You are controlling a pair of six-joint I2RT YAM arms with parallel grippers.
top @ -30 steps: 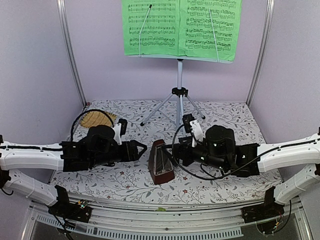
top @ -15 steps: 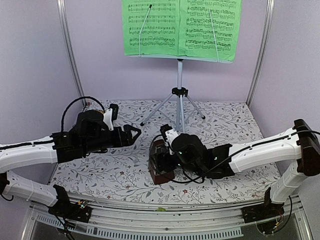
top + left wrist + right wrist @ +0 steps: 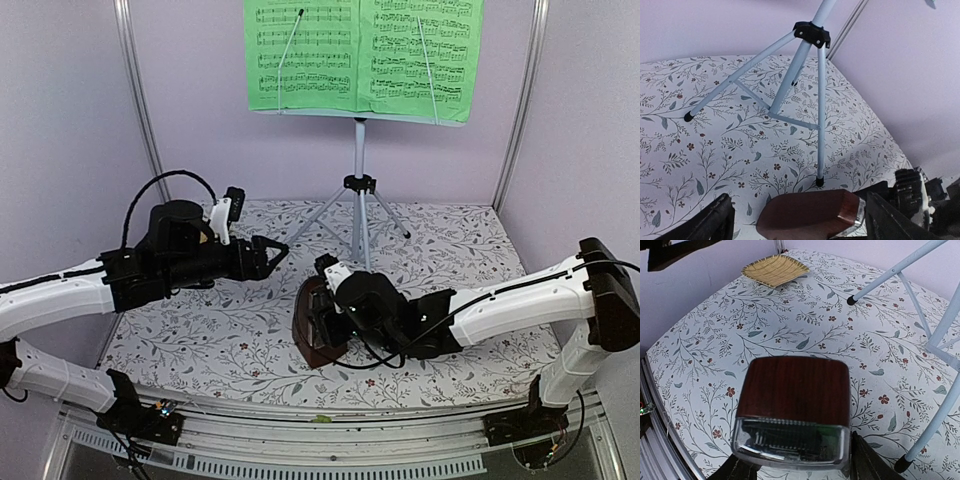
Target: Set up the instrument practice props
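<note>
Standing near the front of the flowered cloth point(image 3: 450, 240), the metronome point(image 3: 318, 338) is a glossy red-brown pyramid with its long axis about vertical and its narrow end up. The right gripper point(image 3: 802, 467) has one finger on each side of it; whether they press cannot be told. Behind it stands the thin metal stand point(image 3: 358, 190), carrying the green paper booklet point(image 3: 360, 55). The left gripper point(image 3: 272, 252) hangs wide apart over the cloth. A woven mat point(image 3: 775, 270) lies in the far left corner.
</note>
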